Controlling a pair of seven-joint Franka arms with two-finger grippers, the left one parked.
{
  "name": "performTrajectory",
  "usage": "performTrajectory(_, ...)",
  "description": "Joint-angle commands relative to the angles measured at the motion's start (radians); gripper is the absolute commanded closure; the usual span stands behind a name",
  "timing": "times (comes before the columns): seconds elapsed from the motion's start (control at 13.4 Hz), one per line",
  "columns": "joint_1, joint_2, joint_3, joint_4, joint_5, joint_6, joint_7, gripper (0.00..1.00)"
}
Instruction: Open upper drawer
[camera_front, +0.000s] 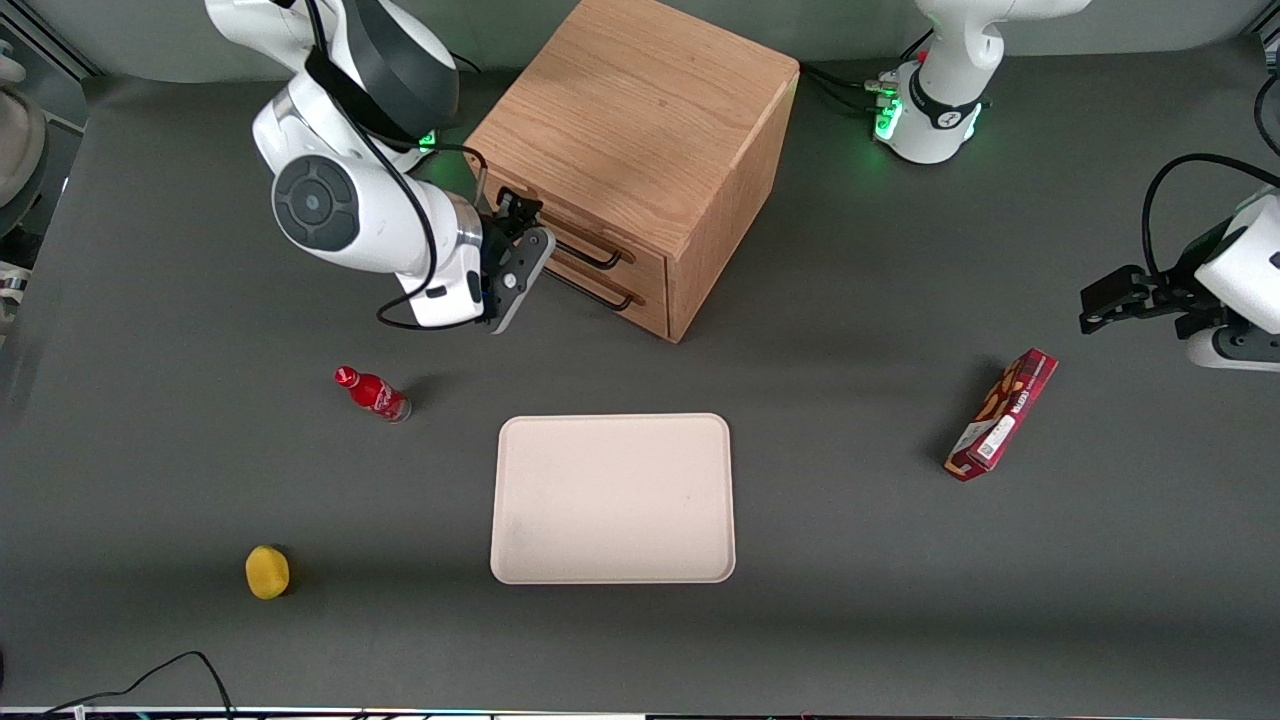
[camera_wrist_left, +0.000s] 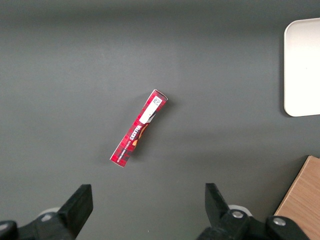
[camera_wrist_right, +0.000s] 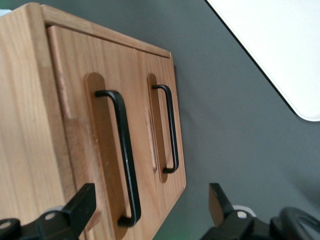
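Facing the light oak upper drawer (camera_wrist_right: 95, 130), the right arm's gripper (camera_wrist_right: 150, 210) hovers released, jaws spread.
Its long black bar handle (camera_wrist_right: 125, 155) lies just ahead, one fingertip (camera_wrist_right: 82, 200) alongside it.

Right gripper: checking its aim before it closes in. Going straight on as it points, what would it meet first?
Probably the upper drawer at its black handle; the open gripper faces it, though depth is unclear.
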Motion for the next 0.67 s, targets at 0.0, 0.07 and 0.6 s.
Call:
performTrajectory(0.0,-0.003,-0.010,0.003,-0.061,0.032,0.063,-0.028,0.00)
performTrajectory(0.07,-0.003,-0.006,0.003,-0.070,0.034,0.073,-0.026,0.00)
performTrajectory(0.6,-0.005,-0.019,0.023,-0.177,0.080,0.171,-0.019,0.00)
